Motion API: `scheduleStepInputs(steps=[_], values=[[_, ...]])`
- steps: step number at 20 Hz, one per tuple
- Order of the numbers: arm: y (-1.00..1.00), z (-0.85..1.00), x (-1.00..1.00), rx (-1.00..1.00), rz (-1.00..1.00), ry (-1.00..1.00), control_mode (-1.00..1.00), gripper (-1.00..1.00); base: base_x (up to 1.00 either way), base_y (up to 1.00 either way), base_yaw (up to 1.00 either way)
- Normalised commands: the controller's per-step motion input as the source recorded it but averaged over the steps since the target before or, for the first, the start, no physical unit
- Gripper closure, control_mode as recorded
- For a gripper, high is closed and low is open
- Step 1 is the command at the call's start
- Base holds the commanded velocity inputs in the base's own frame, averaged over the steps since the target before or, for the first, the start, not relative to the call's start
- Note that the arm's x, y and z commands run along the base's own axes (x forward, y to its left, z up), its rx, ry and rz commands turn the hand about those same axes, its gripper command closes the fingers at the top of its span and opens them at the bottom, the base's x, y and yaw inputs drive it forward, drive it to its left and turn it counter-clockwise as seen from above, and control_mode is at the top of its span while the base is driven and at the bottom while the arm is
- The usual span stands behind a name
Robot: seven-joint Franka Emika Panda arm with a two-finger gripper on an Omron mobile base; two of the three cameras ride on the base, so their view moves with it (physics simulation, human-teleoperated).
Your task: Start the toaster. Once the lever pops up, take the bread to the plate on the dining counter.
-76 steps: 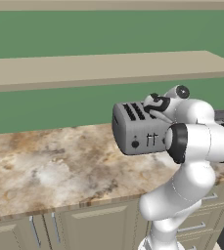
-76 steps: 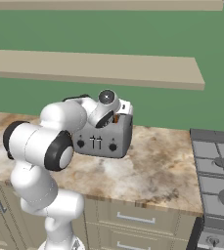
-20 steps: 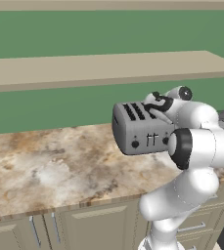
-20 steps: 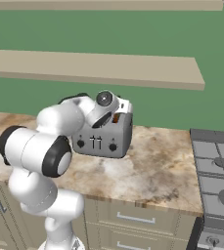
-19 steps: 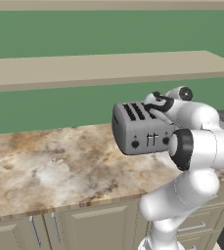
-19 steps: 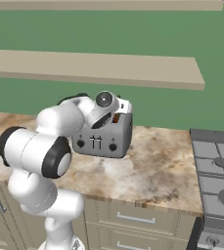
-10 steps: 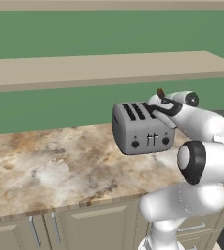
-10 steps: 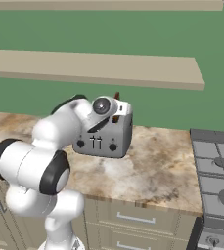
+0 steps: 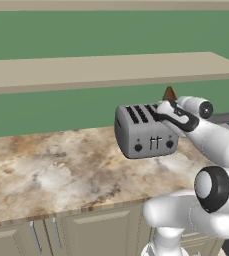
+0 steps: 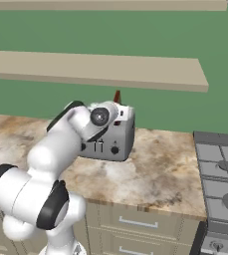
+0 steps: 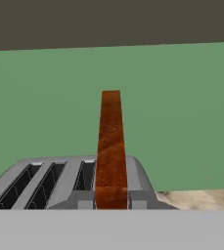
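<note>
- The claw (image 9: 168, 103) is close to the bread (image 11: 111, 146), not gripping the slice.
- The bread (image 9: 169, 93) stands upright, at the right end of the toaster (image 9: 145, 131), its lower end in the slot.
- The toaster (image 10: 111, 133) sits on the marbled surface (image 9: 46, 170), below a wall shelf (image 10: 95, 68).
- A stove (image 10: 221, 179) adjoins the surface at the right.

Brushed-metal toaster (image 9: 145, 132), marbled stone counter (image 9: 51, 170)
</note>
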Motion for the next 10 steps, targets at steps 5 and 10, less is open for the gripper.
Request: scheduleStepInputs(steps=[5, 10], values=[[0.0, 0.41, -0.68, -0.02, 0.0, 0.0, -1.0, 1.0, 0.0, 0.0, 0.0], [0.0, 0.45, -0.85, -0.01, 0.0, 0.0, -1.0, 1.0, 0.0, 0.0, 0.0]])
